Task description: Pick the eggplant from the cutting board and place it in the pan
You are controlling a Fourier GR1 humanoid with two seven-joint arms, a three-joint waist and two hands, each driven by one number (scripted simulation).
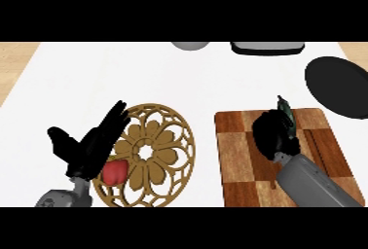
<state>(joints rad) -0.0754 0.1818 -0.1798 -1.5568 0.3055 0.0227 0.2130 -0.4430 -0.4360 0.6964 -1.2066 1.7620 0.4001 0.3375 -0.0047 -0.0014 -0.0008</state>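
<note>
On the right lies a wooden cutting board (237, 160) with a checkered pattern. My right hand (271, 133) rests on its upper middle with fingers curled round the dark eggplant; only the eggplant's green stem (285, 108) and part of its body stick out above the hand. The black pan (338, 86) sits at the right edge, just beyond the board's far right corner. My left hand (90, 143) stands open at the lower left, fingers straight and pointing up, holding nothing.
A round wooden openwork trivet (155, 155) lies left of the board, with a red pepper (115, 171) at its left rim beside my left hand. A grey round object (190, 45) and a dark tray-like object (267, 47) sit at the far edge.
</note>
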